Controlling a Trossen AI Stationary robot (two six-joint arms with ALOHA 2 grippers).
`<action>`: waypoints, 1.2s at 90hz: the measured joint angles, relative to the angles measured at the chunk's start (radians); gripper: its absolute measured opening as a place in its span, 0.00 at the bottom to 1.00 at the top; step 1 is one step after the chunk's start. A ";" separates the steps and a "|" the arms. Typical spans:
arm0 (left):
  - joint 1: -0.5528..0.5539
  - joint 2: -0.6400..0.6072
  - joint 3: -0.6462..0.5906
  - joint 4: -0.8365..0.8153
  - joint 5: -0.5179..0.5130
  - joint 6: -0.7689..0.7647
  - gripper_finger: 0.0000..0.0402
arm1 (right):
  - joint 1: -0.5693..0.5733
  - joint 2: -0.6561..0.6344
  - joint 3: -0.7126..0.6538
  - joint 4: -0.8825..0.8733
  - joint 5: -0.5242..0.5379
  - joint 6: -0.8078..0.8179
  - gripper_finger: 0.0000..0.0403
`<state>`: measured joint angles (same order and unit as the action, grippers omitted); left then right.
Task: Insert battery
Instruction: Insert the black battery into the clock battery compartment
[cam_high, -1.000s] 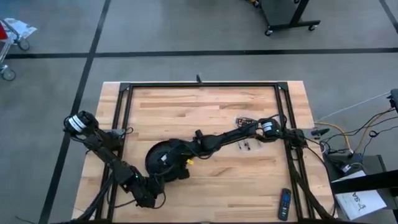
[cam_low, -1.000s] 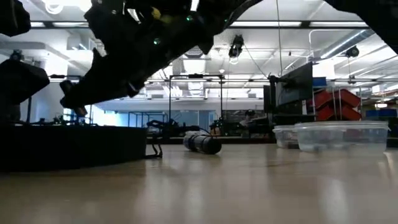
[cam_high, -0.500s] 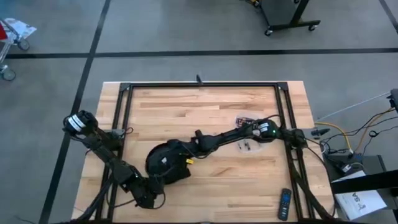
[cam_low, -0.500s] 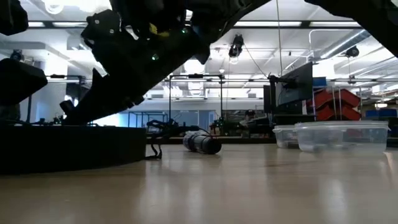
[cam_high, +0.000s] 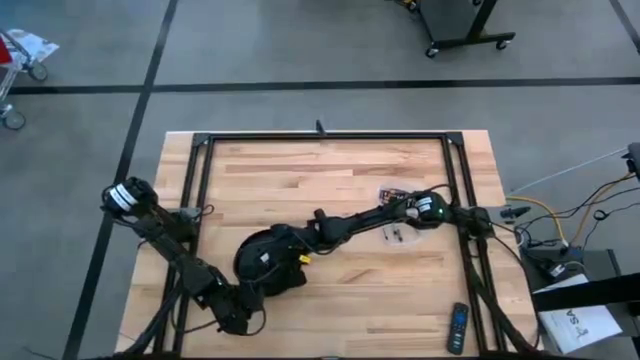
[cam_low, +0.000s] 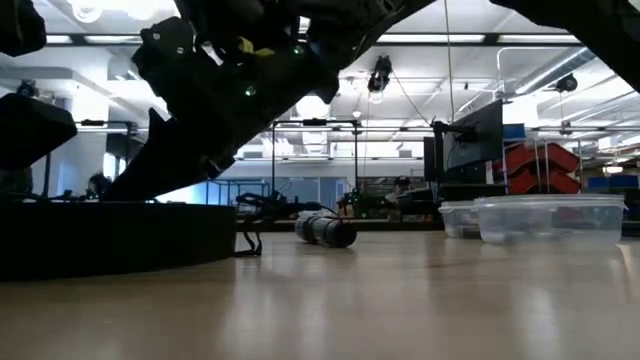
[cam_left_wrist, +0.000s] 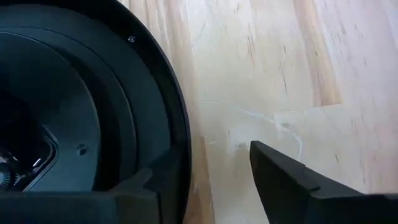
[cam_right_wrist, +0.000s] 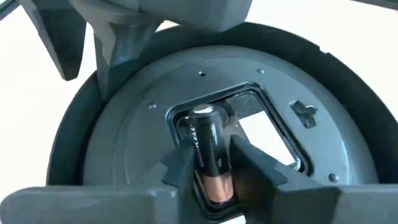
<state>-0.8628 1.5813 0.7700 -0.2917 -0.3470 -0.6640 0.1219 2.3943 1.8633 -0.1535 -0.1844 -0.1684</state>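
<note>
Right end effector (cam_right_wrist: 208, 163) is clamped on the battery (cam_right_wrist: 208, 149), one finger on each side of the cell — its silver end points up toward the camera and its copper-coloured end points down into the rectangular compartment (cam_right_wrist: 249, 127) of the round device (cam_right_wrist: 323, 149). The battery stands tilted with its far end at the compartment's opening, not lying flat in it. In the high view the round device (cam_high: 262, 262) sits on the bench (cam_high: 330, 180) at about 9 o'clock from the bench centre, and the right arm (cam_high: 365, 220) reaches across to it from the 3 o'clock side.

Left end effector (cam_left_wrist: 214, 180) is at the device's edge: one finger (cam_left_wrist: 292, 183) is over bare wood just beside the rim (cam_left_wrist: 177, 112), the other lies over the device's dark body, so the fingers stand apart and straddle the rim. Whether they press on it cannot be told.

Outward from the device — small loose parts (cam_high: 393, 234) lie under the right arm at about 3 o'clock, and a remote control (cam_high: 456, 328) lies near the 5 o'clock corner. The low view shows clear plastic containers (cam_low: 545, 218) and a dark cylindrical object (cam_low: 325, 230) on the bench.
</note>
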 joint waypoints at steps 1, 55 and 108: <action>0.000 0.000 0.000 0.000 0.000 0.000 0.39 | 0.000 0.000 0.000 0.000 0.000 0.000 0.25; 0.000 -0.002 0.000 -0.004 0.000 0.000 0.35 | 0.014 0.000 0.073 -0.001 -0.003 0.038 0.26; 0.000 -0.002 0.000 -0.003 -0.006 0.000 0.35 | 0.023 0.000 0.049 0.068 -0.034 0.079 0.00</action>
<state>-0.8627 1.5791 0.7700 -0.2951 -0.3529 -0.6636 0.1445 2.3939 1.9125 -0.0854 -0.2180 -0.0897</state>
